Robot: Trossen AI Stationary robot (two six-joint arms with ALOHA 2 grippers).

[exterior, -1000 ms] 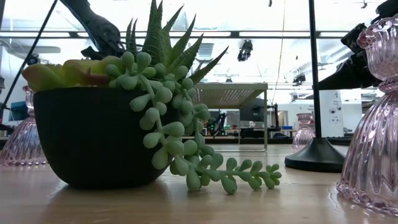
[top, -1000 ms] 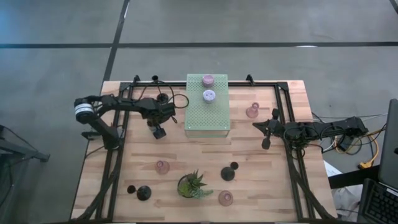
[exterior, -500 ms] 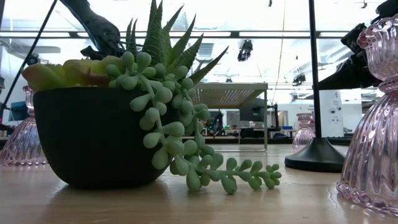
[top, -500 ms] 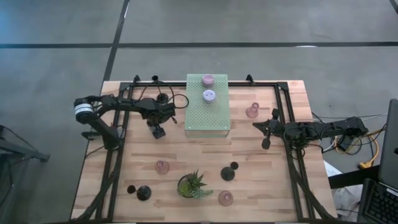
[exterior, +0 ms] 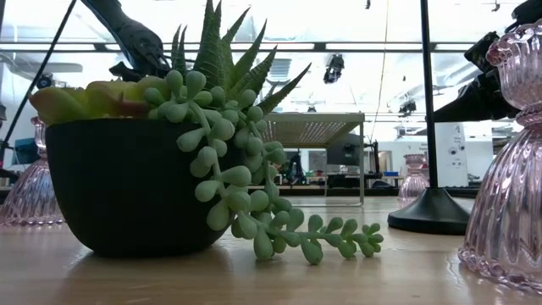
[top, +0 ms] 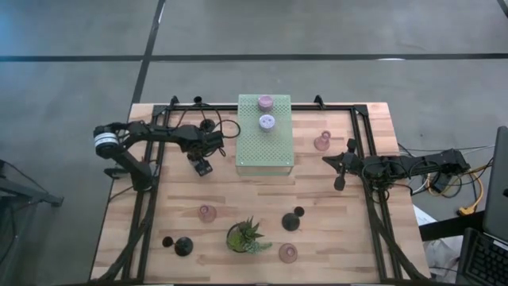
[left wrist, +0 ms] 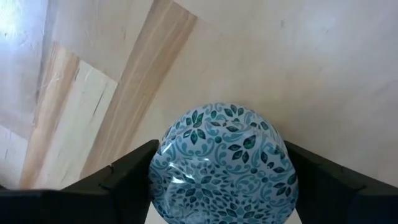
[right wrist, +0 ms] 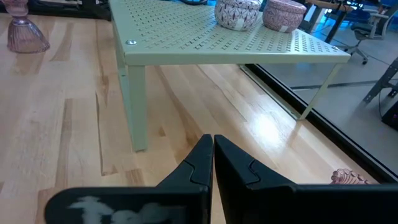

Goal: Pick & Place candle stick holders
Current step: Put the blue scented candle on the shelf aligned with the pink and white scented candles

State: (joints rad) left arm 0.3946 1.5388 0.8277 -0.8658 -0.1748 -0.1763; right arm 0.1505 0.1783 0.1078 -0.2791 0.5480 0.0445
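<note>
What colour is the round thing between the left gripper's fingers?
White with a teal leaf-and-flower pattern: the round patterned holder, best seen in the left wrist view.

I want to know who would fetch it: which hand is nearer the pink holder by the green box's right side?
The right hand is nearer, just in front and right of that pink glass holder. The left hand is across the pale green perforated box, far to the holder's left.

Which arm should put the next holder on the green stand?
Left. The left gripper already has a blue-patterned holder between its fingers, just beside the green stand. The right gripper is shut and empty, waiting over bare table on the stand's other side.
</note>
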